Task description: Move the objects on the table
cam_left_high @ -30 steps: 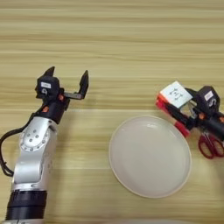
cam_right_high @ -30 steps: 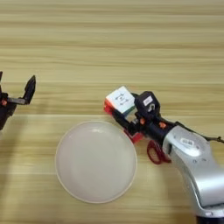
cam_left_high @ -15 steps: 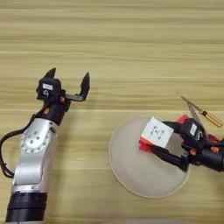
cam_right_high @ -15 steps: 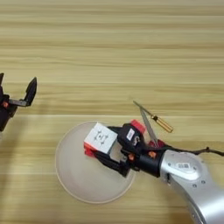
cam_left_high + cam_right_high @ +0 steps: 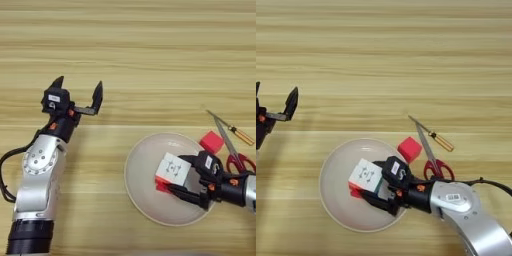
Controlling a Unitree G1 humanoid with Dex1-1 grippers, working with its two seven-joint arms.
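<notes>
Since a moment ago, the multicoloured puzzle cube with a white face [image 5: 172, 168] is carried over the round beige plate [image 5: 145, 190], clamped by the right hand [image 5: 186, 176] on opposite flat sides; it seems light, rigid. The left hand [image 5: 77, 90] is held open, empty.

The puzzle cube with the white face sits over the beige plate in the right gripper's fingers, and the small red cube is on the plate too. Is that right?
Not quite. The puzzle cube is over the plate in the right gripper, but the red cube lies on the table at the plate's rim, as the right eye view shows.
</notes>
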